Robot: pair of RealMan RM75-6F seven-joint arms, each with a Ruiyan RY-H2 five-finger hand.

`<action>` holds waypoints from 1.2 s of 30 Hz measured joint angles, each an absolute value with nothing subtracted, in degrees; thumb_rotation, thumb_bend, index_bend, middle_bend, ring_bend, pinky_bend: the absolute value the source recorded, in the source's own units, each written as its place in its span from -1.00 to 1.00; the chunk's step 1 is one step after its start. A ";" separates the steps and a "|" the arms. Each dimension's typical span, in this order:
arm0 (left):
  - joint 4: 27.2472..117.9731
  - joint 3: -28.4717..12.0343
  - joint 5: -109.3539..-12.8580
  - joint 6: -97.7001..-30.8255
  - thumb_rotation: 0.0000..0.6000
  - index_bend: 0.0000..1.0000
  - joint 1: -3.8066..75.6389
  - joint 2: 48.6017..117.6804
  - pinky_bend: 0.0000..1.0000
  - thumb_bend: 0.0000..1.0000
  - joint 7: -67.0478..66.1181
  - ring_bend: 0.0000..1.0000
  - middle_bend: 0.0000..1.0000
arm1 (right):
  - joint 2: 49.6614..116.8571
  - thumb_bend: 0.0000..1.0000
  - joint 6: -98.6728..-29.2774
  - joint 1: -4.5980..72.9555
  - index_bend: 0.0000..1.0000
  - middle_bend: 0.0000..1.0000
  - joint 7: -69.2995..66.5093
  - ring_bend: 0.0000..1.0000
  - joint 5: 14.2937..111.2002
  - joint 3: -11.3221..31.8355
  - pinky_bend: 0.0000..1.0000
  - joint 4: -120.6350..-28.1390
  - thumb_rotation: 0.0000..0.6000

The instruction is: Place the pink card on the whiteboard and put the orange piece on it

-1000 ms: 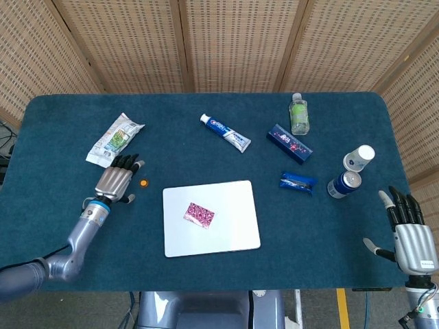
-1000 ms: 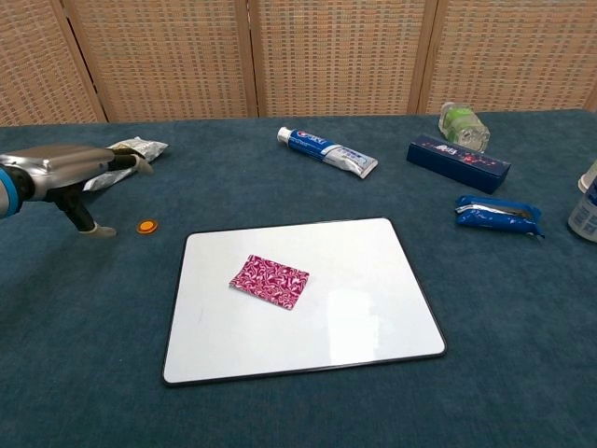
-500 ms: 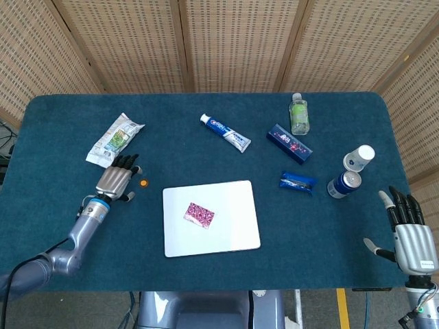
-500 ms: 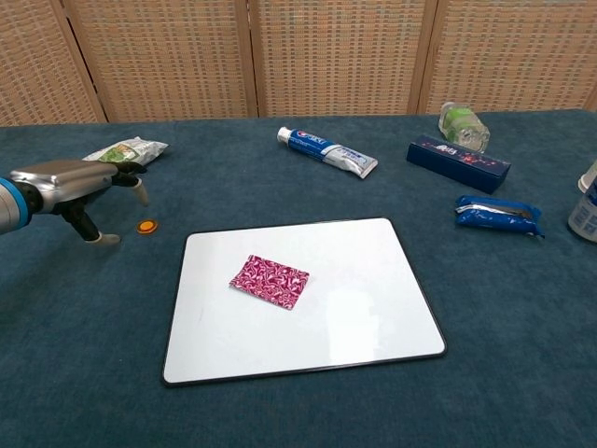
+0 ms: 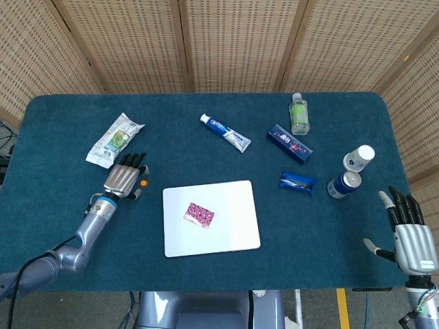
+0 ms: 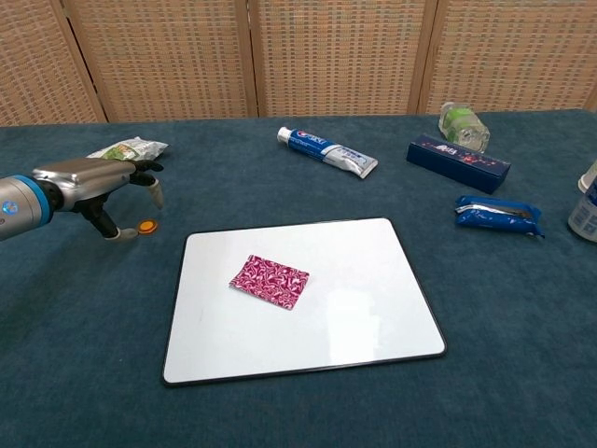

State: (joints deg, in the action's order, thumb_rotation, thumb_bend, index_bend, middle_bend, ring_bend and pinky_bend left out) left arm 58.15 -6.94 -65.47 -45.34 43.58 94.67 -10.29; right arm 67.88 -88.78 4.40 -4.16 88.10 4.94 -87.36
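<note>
**Head view: left hand closing in on the orange piece**

Head view shows the card [image 5: 199, 214] lying flat on the whiteboard [image 5: 236, 236], left of its middle, so that half of the job looks done. What remains is the piece [image 5: 144, 183], a small orange disc on the cloth just off the board's upper-left corner.

The left hand [image 5: 124, 179] hangs right over it, palm down, fingers spread and slightly bent. From the chest camera the thumb tip seems to sit just beside the disc and a finger hangs above it, but nothing is clamped: the hand holds nothing. I cannot tell whether the thumb actually touches the piece. The right hand [image 5: 410, 236] waits well apart at the near right edge of the table, fingers straight and apart, empty.

To do this well, I'd say the pinch has to be low and tidy. The disc is thin and flat, so thumb and finger should meet at its edge rather than press down on top, or it may skid across the cloth. Once lifted, a short carry to the card is all it needs, set down gently so the card does not shift.
</note>
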 measured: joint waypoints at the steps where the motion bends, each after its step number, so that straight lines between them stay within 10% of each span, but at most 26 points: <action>1: 58.02 -6.97 -65.35 -45.23 1.00 -0.34 43.61 94.79 -1.00 -0.29 -10.54 -1.00 -1.00 | 67.87 -1.00 -88.75 4.40 -1.00 -1.00 -4.20 -1.00 88.08 4.94 -1.00 -87.37 1.00; 36: 56.04 -9.27 -64.04 -44.77 1.00 0.10 43.67 96.50 -1.00 -0.26 -11.89 -1.00 -1.00 | 67.40 -1.00 -87.88 4.41 -1.00 -1.00 -4.76 -1.00 87.40 4.92 -1.00 -88.00 1.00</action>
